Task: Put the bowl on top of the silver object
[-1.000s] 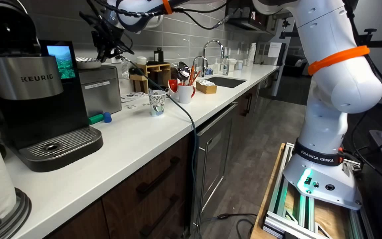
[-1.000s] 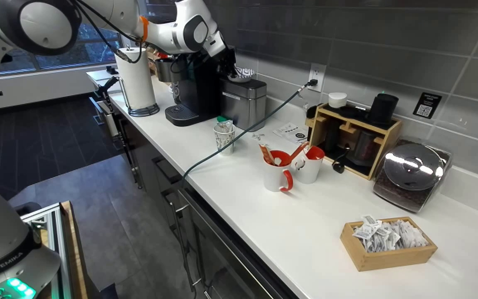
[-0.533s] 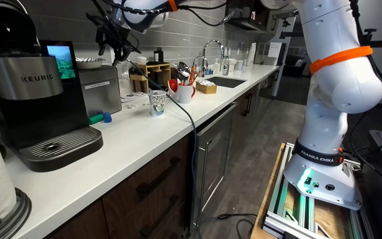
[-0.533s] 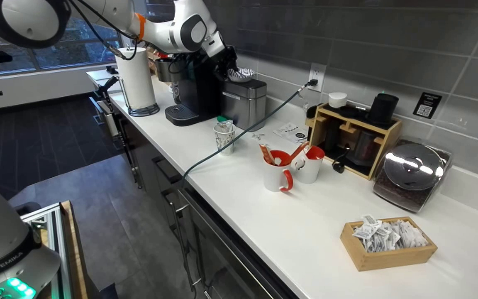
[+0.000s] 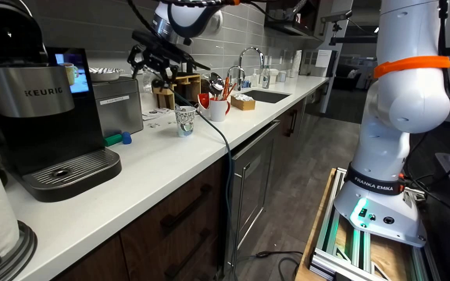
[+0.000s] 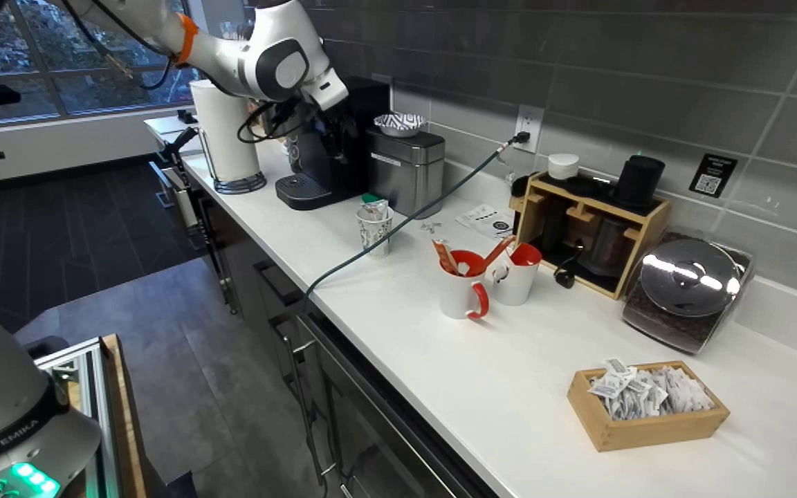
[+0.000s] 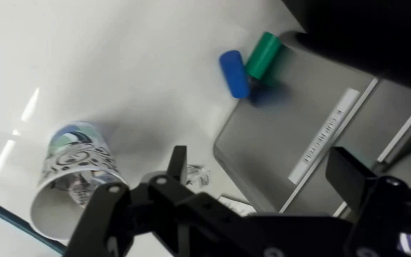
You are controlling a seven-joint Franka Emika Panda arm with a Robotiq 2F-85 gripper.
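Note:
The bowl (image 5: 106, 74), white with a dark zigzag pattern inside, rests upright on top of the silver object (image 5: 119, 109). An exterior view from the far side also has the bowl (image 6: 400, 124) on the lid of the boxy silver object (image 6: 409, 173). My gripper (image 7: 258, 153) is open, with wide-spread fingers (image 7: 348, 175) and nothing held between them. Apart from the bowl, the gripper (image 5: 150, 76) hangs in the air on the counter side of the silver object. In the wrist view the silver object (image 7: 262, 139) appears beyond the jaws, its label visible.
A black Keurig machine (image 5: 53, 125) stands against the silver object. Green (image 7: 263, 55) and blue (image 7: 234, 74) cylinders lie at its foot. A patterned paper cup (image 5: 186, 121) is on the counter nearby, a cable (image 5: 217, 132) running past it. Mugs (image 6: 463, 290) stand farther along.
The gripper was at the bowl's rim a second ago. Its fingers have spread and it has drawn back from the bowl, over the counter and lower. The bowl has stayed on the silver object.

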